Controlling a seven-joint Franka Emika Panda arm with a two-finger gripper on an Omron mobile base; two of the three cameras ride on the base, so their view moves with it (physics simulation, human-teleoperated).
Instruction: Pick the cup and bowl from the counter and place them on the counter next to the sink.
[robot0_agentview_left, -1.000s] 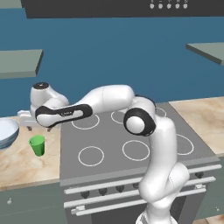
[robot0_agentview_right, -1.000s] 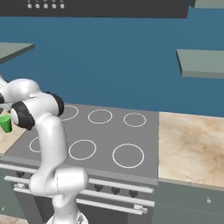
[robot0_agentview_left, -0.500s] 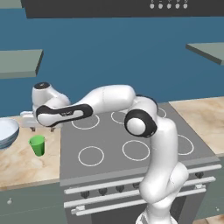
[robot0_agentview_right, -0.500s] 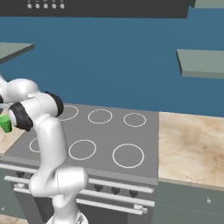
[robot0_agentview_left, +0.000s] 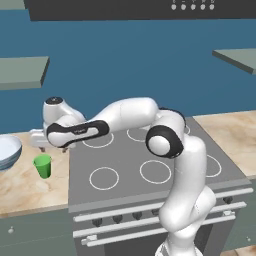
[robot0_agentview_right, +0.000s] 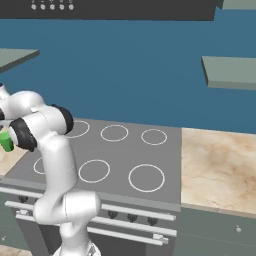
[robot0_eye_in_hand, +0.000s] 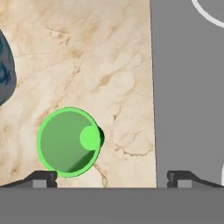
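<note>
counter (robot0_agentview_left: 25, 185) under outstretched open hand (robot0_agentview_left: 50, 148)

Bright green cup (robot0_eye_in_hand: 68, 141); beige marbled counter (robot0_eye_in_hand: 87, 57); bowl (robot0_agentview_left: 8, 151) seemingly pale blue.

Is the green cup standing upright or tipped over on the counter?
Upright: the cup stands on its base on the counter, rim up; the hand view looks straight down into its open mouth.

The green cup (robot0_eye_in_hand: 68, 141) stands upright on the marble counter (robot0_eye_in_hand: 100, 65), beside the stovetop (robot0_eye_in_hand: 188, 96).
</note>
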